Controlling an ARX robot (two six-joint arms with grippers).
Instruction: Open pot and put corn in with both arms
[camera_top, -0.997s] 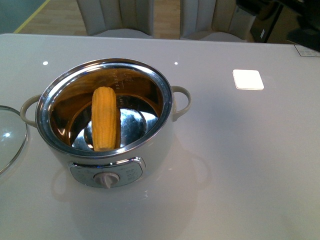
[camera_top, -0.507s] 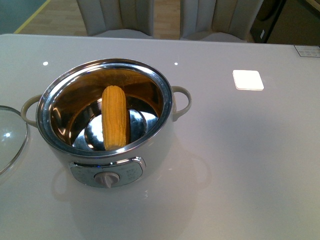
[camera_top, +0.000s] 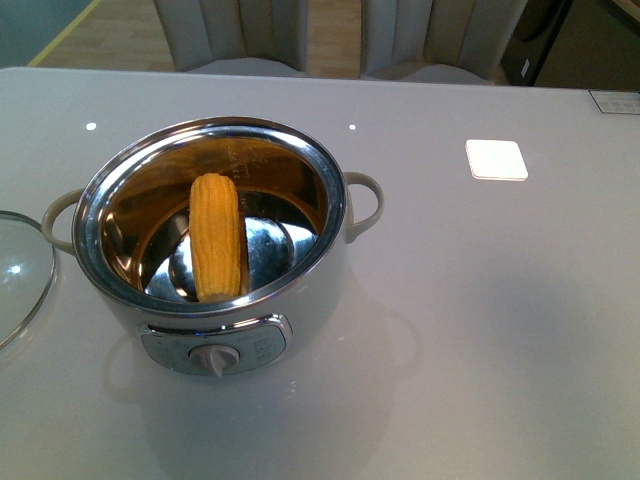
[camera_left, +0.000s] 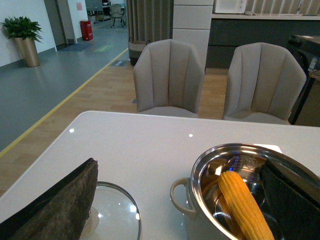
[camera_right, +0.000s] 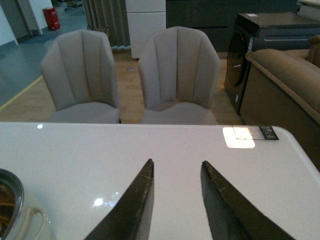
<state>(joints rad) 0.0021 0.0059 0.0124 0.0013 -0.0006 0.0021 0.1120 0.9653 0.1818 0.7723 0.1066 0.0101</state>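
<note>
Since prev frame, corn shifted slightly left in pot.

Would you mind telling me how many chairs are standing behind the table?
2. Both stand at the table's far edge: one chair further left, the other chair beside it. More could be outside the views.

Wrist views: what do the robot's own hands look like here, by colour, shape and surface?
The right hand shows two dark, near-black fingers, flat, blade-like and tapering to narrow tips. The left hand shows two broad dark pads with a rough, grainy texture. No cables, markings or lights appear, and neither arm shows in the front view.
</note>
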